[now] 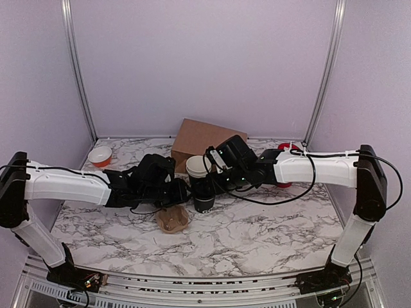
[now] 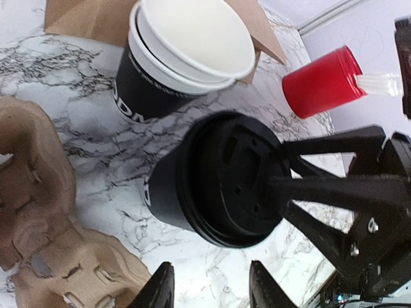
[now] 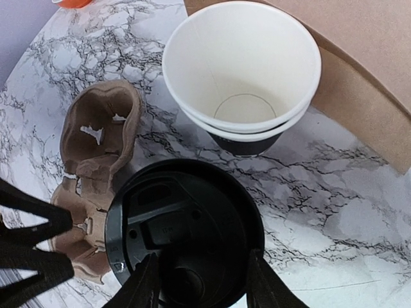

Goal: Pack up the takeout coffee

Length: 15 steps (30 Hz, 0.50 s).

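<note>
The takeout coffee (image 2: 218,186), a small black paper cup with white lettering under a round black plastic lid, stands upright near the middle of the white marble-patterned table (image 1: 257,231). The right gripper (image 3: 202,269) comes from the right and is poised at the lid, fingers still part open. The left gripper (image 2: 210,273) hovers just left of the cup, fingers apart and touching nothing. A stack of lidless white-rimmed black cups (image 3: 241,70) stands just beyond it, before a brown cardboard box (image 1: 202,136). A brown moulded-pulp cup carrier (image 3: 96,141) lies left and nearer. A red cylinder (image 2: 318,83) stands far right
</note>
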Available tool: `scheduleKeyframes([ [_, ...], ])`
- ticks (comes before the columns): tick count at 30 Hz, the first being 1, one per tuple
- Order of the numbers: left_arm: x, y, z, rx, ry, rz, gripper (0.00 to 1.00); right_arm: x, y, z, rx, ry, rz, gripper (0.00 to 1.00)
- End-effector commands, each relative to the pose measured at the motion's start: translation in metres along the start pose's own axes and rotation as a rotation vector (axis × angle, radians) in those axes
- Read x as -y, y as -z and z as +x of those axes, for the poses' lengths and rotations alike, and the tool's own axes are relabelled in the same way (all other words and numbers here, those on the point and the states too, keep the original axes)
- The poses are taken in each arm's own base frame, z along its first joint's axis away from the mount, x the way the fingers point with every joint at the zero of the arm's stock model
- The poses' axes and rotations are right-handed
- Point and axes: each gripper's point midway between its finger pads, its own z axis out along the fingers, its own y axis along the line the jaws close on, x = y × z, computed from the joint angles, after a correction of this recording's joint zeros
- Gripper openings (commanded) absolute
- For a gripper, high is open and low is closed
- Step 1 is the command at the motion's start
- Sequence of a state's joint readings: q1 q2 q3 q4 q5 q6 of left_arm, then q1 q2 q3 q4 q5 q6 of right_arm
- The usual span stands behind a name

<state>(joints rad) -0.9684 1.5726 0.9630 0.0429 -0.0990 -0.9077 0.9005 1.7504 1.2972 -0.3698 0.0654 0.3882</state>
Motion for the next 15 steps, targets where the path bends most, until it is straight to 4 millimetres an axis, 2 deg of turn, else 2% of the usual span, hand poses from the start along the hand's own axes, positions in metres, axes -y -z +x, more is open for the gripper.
scheduleKeyframes([
  [1,-0.013,0.001,-0.028,0.035,-0.013,-0.054,0.42,-0.006,0.014,-0.014,0.029,0.011,-0.003,0.45],
  [7,-0.018,-0.016,-0.040,0.011,-0.008,-0.056,0.41,-0.001,0.012,-0.007,0.017,0.002,0.016,0.44],
  [15,-0.014,-0.037,-0.033,-0.038,-0.016,-0.047,0.39,0.000,0.009,-0.001,0.004,-0.008,0.007,0.41],
])
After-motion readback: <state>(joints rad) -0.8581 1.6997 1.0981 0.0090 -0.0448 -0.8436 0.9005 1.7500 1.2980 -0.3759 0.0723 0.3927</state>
